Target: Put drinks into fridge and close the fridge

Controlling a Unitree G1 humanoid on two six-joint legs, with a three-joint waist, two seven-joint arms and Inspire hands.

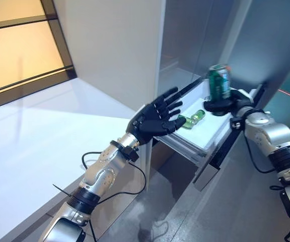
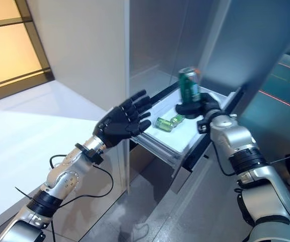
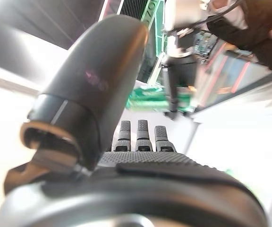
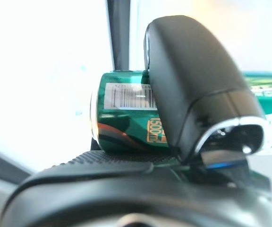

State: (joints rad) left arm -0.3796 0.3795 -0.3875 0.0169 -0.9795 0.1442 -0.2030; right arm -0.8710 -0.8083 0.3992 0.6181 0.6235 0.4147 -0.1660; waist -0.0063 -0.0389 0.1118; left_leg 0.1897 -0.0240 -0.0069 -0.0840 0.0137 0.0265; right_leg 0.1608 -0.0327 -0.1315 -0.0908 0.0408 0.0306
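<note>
My right hand [image 1: 224, 105] is shut on a green can [image 1: 218, 81], held upright above the open white fridge drawer [image 1: 205, 139]. The right wrist view shows the can [image 4: 126, 123] under the thumb [image 4: 192, 80]. Green drinks [image 1: 192, 120] lie on their sides in the drawer. My left hand [image 1: 154, 119] is open with fingers spread, held at the drawer's near left edge and holding nothing. In the left wrist view the straight fingers [image 3: 138, 137] point toward the green can [image 3: 157, 99].
The fridge's grey cabinet [image 1: 195, 35] rises behind the drawer. A beige wall panel [image 1: 115, 45] stands to its left. A white counter [image 1: 29, 146] lies at the left. Grey floor [image 1: 185, 217] lies below the drawer.
</note>
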